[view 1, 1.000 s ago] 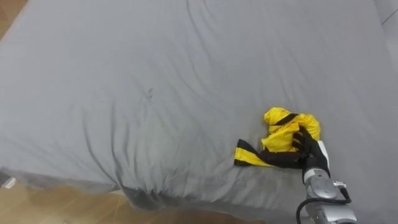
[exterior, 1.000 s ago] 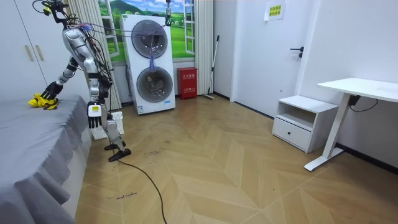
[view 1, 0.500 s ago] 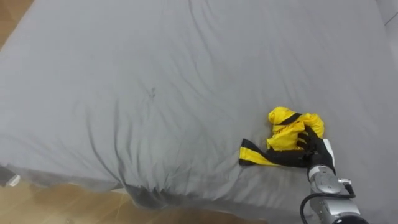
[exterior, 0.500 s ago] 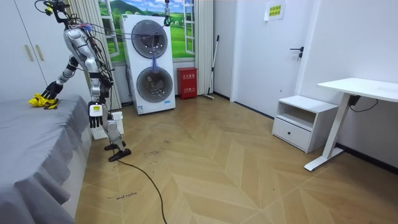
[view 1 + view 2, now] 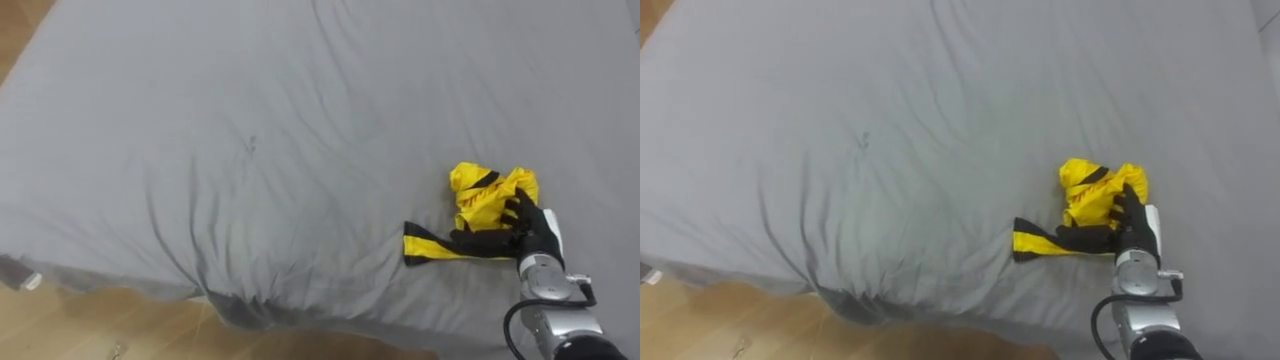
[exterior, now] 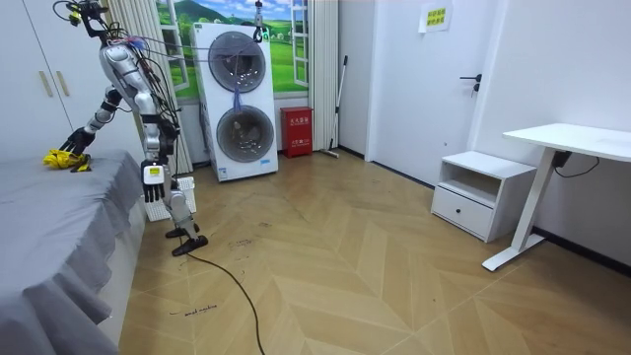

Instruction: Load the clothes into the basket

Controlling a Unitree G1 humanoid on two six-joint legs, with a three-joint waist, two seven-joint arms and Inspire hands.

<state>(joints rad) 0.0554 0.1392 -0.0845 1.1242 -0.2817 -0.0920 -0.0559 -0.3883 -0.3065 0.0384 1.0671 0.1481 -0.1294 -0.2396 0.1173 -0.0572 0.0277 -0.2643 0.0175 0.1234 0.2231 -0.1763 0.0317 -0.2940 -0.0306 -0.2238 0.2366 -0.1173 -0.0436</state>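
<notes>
The yellow-and-black garment (image 5: 487, 192) lies bunched on the grey bed sheet (image 5: 250, 120), near the edge closest to the robot and well over to its right. One striped end trails flat toward the left. The right hand (image 5: 532, 228) rests on the bundle's near side with its dark fingers (image 5: 517, 208) spread on the cloth, not yet closed on a fold of it.

The eye views show the hand up close, together with the sheet's creases and a strip of wooden floor (image 5: 90, 330) below the mattress edge. The room view gives the setting instead. There the robot stands at the bed's side, leaning with its right arm stretched out to the garment (image 6: 55, 158) at the room view's left. Its left hand (image 6: 150, 177) hangs low by its side, too small there to tell how the fingers are set.

Behind the robot stands a stacked washer and dryer (image 6: 240, 104), with a red box (image 6: 296, 131) just beside it. Well apart, at the room view's right, are a white bedside cabinet (image 6: 471, 192) and a white desk (image 6: 577, 140).
</notes>
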